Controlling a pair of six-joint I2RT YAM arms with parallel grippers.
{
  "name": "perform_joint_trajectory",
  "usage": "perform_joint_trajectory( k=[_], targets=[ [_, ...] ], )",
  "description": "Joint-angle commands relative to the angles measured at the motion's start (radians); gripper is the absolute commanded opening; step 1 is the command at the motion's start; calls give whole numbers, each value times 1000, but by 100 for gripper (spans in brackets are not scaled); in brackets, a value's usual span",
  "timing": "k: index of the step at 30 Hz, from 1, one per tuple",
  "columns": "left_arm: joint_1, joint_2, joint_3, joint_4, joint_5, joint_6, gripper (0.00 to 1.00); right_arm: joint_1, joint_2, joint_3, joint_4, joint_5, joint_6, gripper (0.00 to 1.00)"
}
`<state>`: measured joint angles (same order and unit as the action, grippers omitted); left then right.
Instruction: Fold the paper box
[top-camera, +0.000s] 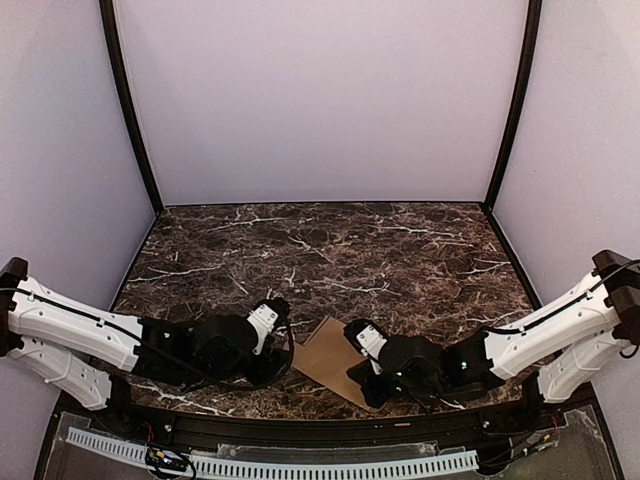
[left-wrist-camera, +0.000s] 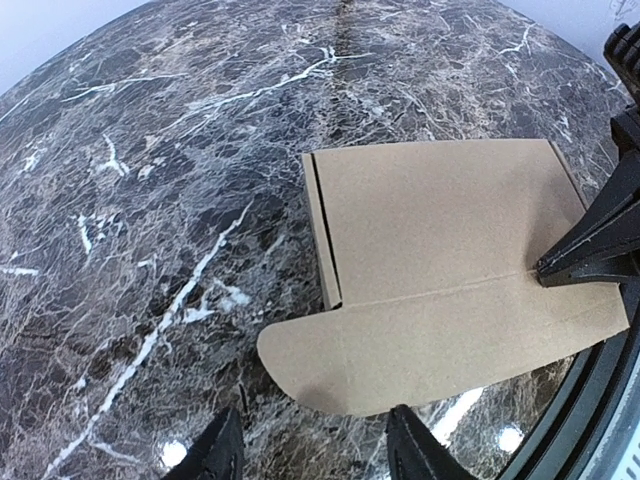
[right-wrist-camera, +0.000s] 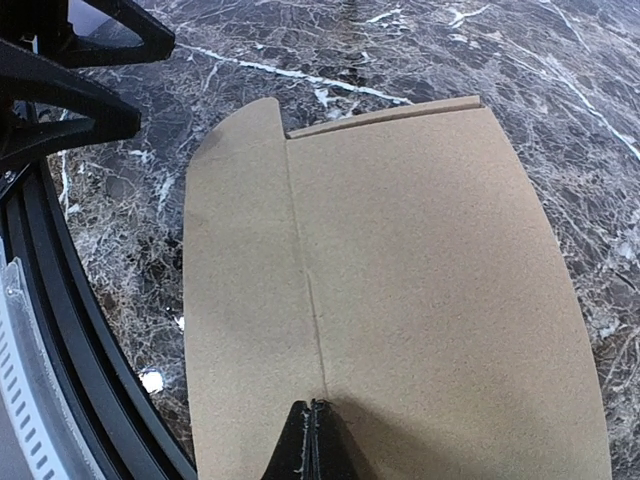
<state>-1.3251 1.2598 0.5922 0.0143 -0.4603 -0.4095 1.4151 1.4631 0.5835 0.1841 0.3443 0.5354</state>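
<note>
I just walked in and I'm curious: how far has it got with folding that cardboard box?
Hardly started. The paper box lies almost flat on the table, its rounded flap unfolded, no walls raised. In hand: the right gripper, shut, rests its tip on a crease; the left gripper is open, holding nothing. Nearly all folding remains.

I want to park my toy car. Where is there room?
The table is bare from the paper box back to the rear wall, all the way across. The near middle is crowded: the left gripper, right gripper and paper box meet there.
</note>
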Motion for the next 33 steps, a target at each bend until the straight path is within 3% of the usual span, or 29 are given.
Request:
perform_joint_trajectory(
  k=[1,16,20,24,33],
  targets=[
    [32,82,89,43,86,78,48,-45,-30,-57,-146,3,-9,0],
    [118,195,167,54,134,42,47,-431,-110,-79,-147,-266,-367,0],
    [128,184,169,28,117,30,47,-447,-72,-12,-151,-359,-410,0],
    [150,154,167,4,116,23,47,-448,-103,37,-178,-353,-396,0],
    [210,126,186,-7,147,63,48,-449,-281,66,-290,-214,-338,26]
  ],
)
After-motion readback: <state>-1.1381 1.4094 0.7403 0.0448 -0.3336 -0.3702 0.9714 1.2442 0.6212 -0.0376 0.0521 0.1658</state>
